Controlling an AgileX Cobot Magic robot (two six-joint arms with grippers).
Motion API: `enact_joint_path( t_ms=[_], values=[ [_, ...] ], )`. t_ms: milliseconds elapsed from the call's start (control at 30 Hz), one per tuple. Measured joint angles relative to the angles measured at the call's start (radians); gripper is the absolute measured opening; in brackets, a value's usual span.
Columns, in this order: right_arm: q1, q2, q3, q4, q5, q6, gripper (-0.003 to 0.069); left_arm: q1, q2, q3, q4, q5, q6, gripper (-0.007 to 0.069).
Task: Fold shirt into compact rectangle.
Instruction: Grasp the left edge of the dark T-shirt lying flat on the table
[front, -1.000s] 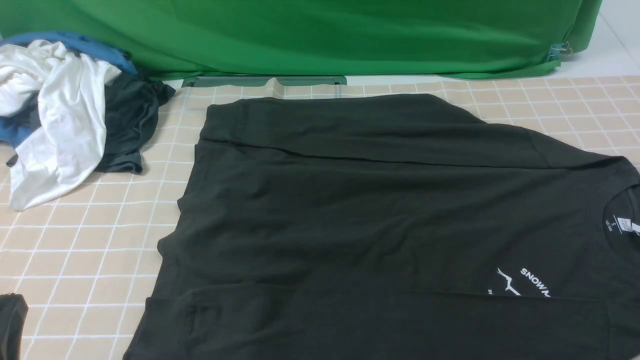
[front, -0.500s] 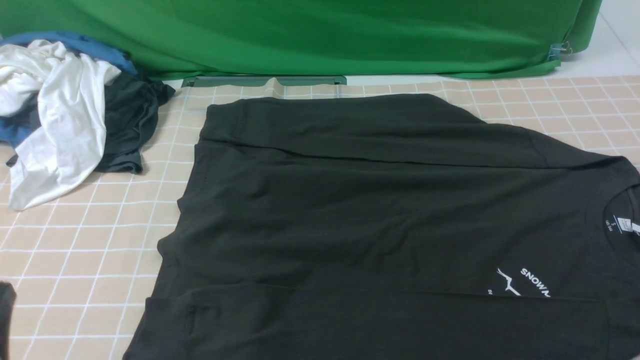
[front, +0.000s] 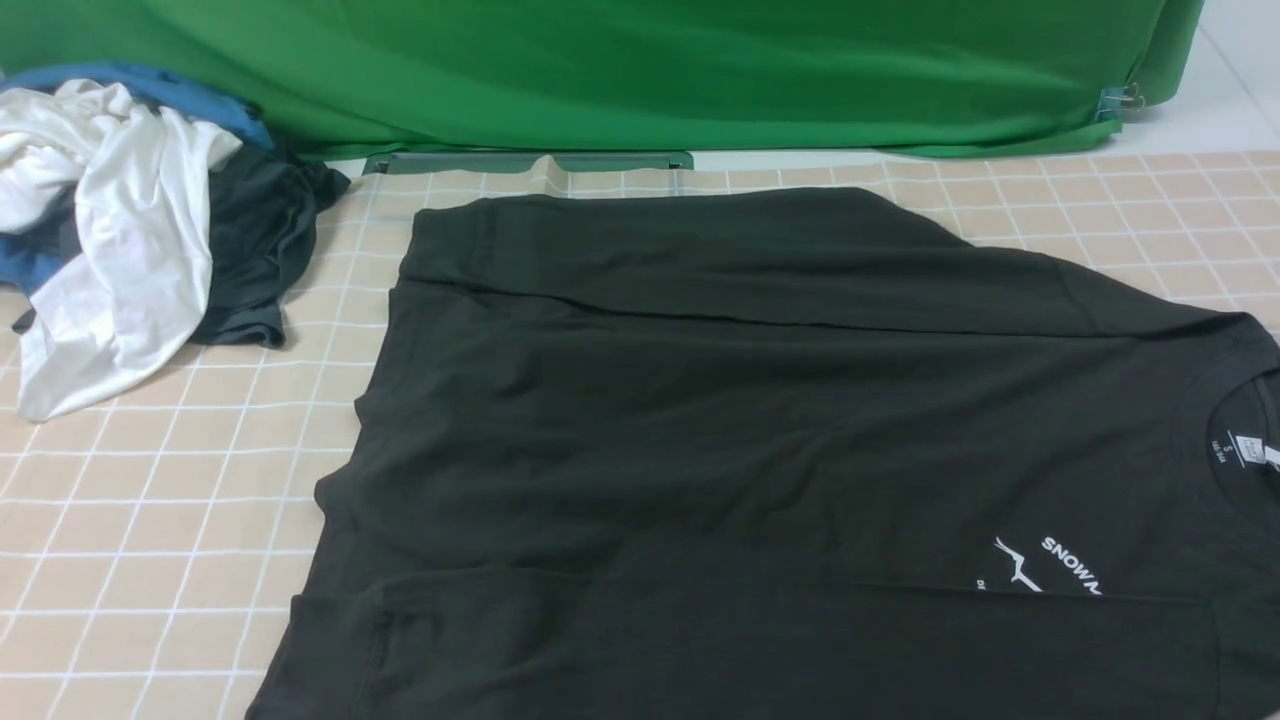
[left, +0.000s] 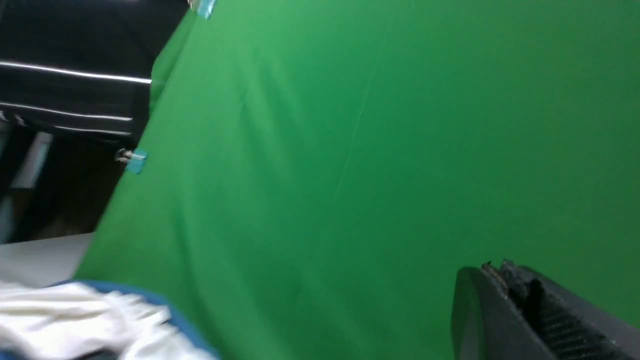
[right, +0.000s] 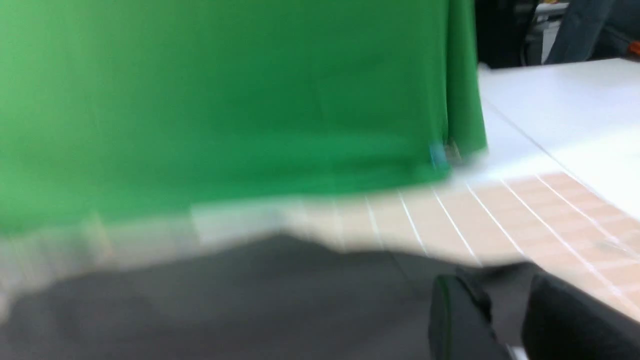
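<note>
The shirt (front: 760, 440) lies flat on the worktop (front: 150, 520), collar end and near hem cut off in the front view. The left pincer (left: 497, 267), closed, faces the green backdrop (left: 350, 150); the right pincer (right: 497, 290), blurred, hangs over the shirt, jaws apart.

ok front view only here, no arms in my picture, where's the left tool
observer: the left tool points at the green backdrop, shut, with nothing in it.
operator: near the clothes pile?
observer: its camera catches the white garment at one corner, apart from the tool.
operator: and the right one
observer: the right tool is by the shirt with its fingers apart. That picture is too blurred to say whether it touches cloth.
</note>
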Motion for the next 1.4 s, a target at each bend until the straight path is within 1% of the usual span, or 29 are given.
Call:
enact_joint_path(
  t_ms=[33,67,100,133,167,200,267,333,367,400,433,467,500,567,600,633,667,700,767,833,900,967,1000,1067,1133,1267,1333,1400],
  values=[
    [0.0,0.0,0.0,0.004,-0.036,0.048,0.024,0.0,0.0,0.0,0.002,-0.031,-0.035,0.002],
    [0.0,0.0,0.0,0.015,-0.087,0.1,0.024,0.0,0.0,0.0,0.013,-0.107,-0.074,0.002],
    [0.0,0.0,0.0,0.019,-0.119,0.123,0.024,0.0,0.0,-0.003,0.017,-0.132,-0.098,0.002],
    [0.0,0.0,0.0,0.021,-0.145,0.139,0.024,0.0,-0.001,-0.016,0.019,-0.142,-0.118,0.002],
    [0.0,0.0,0.0,0.023,-0.173,0.153,0.024,0.0,-0.001,-0.056,0.019,-0.119,-0.166,0.002],
    [0.0,0.0,0.0,0.024,-0.19,0.163,0.024,0.0,-0.002,-0.106,0.025,-0.067,-0.189,0.002],
    [0.0,0.0,0.0,0.025,-0.217,0.178,0.024,0.0,0.012,-0.224,0.05,0.094,-0.209,0.002],
    [0.0,0.0,0.0,0.025,-0.274,0.227,0.024,0.0,0.072,-0.37,0.098,0.358,-0.212,0.002],
    [0.0,0.0,-0.005,0.025,-0.285,0.249,0.0239,0.0,0.118,-0.44,0.111,0.463,-0.204,0.002],
    [0.0,0.0,-0.008,0.025,-0.279,0.252,0.0237,0.0,0.129,-0.454,0.113,0.489,-0.197,0.002],
    [0.001,0.0,-0.052,0.019,-0.215,0.262,0.0222,0.0,0.23,-0.555,0.11,0.707,-0.134,0.002],
    [0.004,0.003,-0.106,0.012,-0.137,0.256,0.0196,0.0,0.305,-0.609,0.097,0.842,-0.073,0.002],
    [0.006,0.013,-0.174,0.004,-0.067,0.24,0.0167,0.0,0.367,-0.637,0.085,0.944,-0.034,0.002],
    [0.009,0.061,-0.294,-0.007,0.101,0.183,0.0087,0.0,0.527,-0.702,0.035,1.154,0.109,0.002],
    [0.009,0.101,-0.37,-0.01,0.193,0.135,0.0059,0.0,0.589,-0.719,0.007,1.215,0.178,0.002],
    [0.009,0.148,-0.443,-0.011,0.282,0.086,0.0045,0.0,0.68,-0.725,-0.022,1.277,0.24,0.002],
    [0.009,0.216,-0.541,-0.012,0.384,0.015,0.0041,0.0,0.751,-0.726,-0.046,1.306,0.288,0.002],
    [0.009,0.263,-0.58,-0.014,0.446,-0.015,0.0041,0.0,0.791,-0.722,-0.064,1.316,0.317,0.0019],
    [0.009,0.401,-0.704,-0.016,0.594,-0.119,0.0038,-0.004,0.945,-0.705,-0.094,1.305,0.379,0.0015],
    [0.009,0.506,-0.78,-0.018,0.725,-0.177,0.0038,-0.029,1.05,-0.692,-0.09,1.278,0.429,0.0015],
    [0.009,0.603,-0.83,-0.017,0.809,-0.209,0.0038,-0.069,1.135,-0.686,-0.067,1.261,0.426,0.0015],
    [0.009,0.681,-0.851,0.002,0.877,-0.25,0.0038,-0.141,1.225,-0.686,-0.01,1.243,0.377,0.0015],
    [0.009,0.721,-0.853,0.027,0.908,-0.284,0.0038,-0.186,1.271,-0.686,0.045,1.229,0.325,0.0015],
    [0.009,0.77,-0.839,0.079,0.945,-0.338,0.0038,-0.252,1.332,-0.686,0.128,1.206,0.236,0.0015],
    [0.009,0.792,-0.82,0.123,0.961,-0.371,0.0038,-0.294,1.371,-0.686,0.19,1.18,0.172,0.0015],
    [0.009,0.797,-0.771,0.196,0.949,-0.414,0.0038,-0.323,1.42,-0.686,0.22,1.121,0.14,0.0024],
    [0.009,0.797,-0.755,0.214,0.942,-0.424,0.0038,-0.325,1.431,-0.686,0.228,1.095,0.136,0.0046],
    [0.009,0.796,-0.743,0.226,0.939,-0.435,0.0038,-0.327,1.439,-0.686,0.237,1.063,0.135,0.0099]
  ],
)
